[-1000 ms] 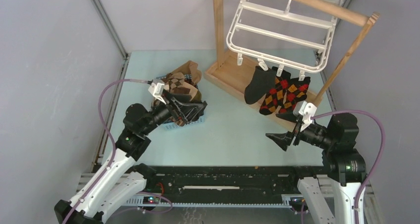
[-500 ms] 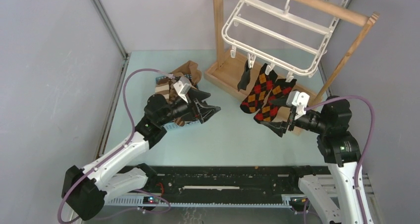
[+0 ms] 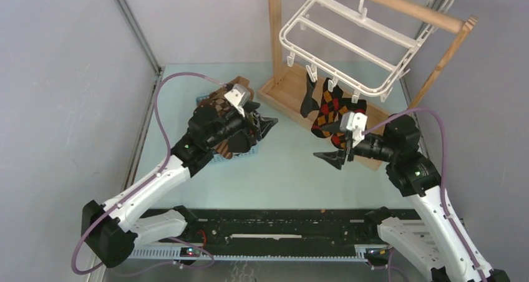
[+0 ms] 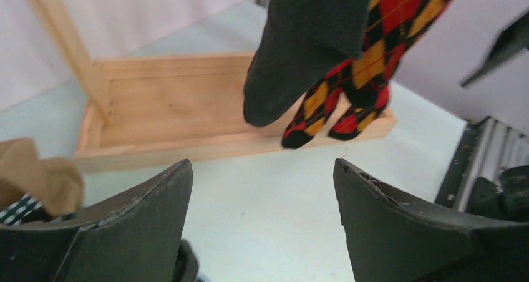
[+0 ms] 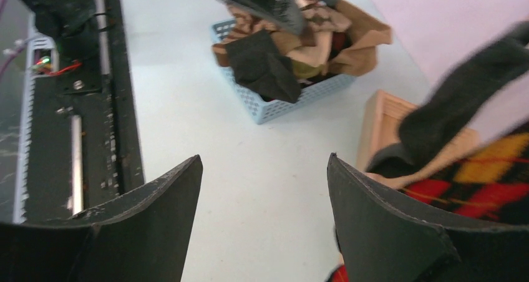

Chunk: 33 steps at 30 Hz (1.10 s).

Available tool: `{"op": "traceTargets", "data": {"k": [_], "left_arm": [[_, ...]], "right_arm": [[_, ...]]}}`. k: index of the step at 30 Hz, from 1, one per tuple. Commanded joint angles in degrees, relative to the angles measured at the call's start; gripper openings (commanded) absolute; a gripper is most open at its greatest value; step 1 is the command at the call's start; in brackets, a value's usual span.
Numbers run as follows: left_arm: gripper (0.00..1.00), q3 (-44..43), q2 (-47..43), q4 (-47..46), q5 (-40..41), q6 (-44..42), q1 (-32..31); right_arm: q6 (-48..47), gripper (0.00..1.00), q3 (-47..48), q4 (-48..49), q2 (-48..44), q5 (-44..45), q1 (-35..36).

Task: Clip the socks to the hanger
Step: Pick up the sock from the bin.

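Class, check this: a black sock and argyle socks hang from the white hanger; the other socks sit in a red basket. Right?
One error: the basket is blue, not red, as the right wrist view shows. The black sock and argyle socks do hang from the white hanger, the other socks in the basket.
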State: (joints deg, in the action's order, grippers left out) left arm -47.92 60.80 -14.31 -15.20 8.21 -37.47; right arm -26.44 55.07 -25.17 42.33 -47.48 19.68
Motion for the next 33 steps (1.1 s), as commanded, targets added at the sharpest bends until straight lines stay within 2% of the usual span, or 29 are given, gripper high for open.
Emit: {"op": "traceTargets", "data": {"k": [1, 6, 10, 14, 19, 27, 33], "left_arm": [[0.87, -8.74, -1.47, 24.46, 7.29, -5.83, 0.89], [0.85, -9.5, -2.28, 36.16, 12.2, -4.75, 1.16], [0.75, -9.33, -1.54, 40.58, 13.56, -3.91, 1.1], [0.67, -12.38, 2.39, 44.06, 14.96, -3.19, 1.16], [0.67, -18.63, 8.89, 46.57, 17.0, -7.35, 1.03], [0.68, -28.96, 20.64, 58.31, 19.66, -16.83, 0.65], [0.67, -30.12, 24.73, 59.15, 18.78, -18.9, 0.56]], "right_arm": [[-0.61, 0.81, -1.66, -0.98, 0.54, 2.6, 6.12], [-5.0, 0.82, -0.26, -5.38, 4.51, 5.67, 11.08], [-6.0, 0.82, 2.68, -8.45, 9.4, 4.01, 10.72], [-4.37, 0.81, 0.93, -5.0, 9.79, 1.9, 9.88], [-2.53, 0.8, -1.7, -2.7, 8.13, 1.34, 9.64], [6.45, 0.76, -6.1, 2.4, 1.98, -3.05, 1.41], [9.02, 0.74, -8.79, 3.2, -1.72, -4.42, -2.69]]}}
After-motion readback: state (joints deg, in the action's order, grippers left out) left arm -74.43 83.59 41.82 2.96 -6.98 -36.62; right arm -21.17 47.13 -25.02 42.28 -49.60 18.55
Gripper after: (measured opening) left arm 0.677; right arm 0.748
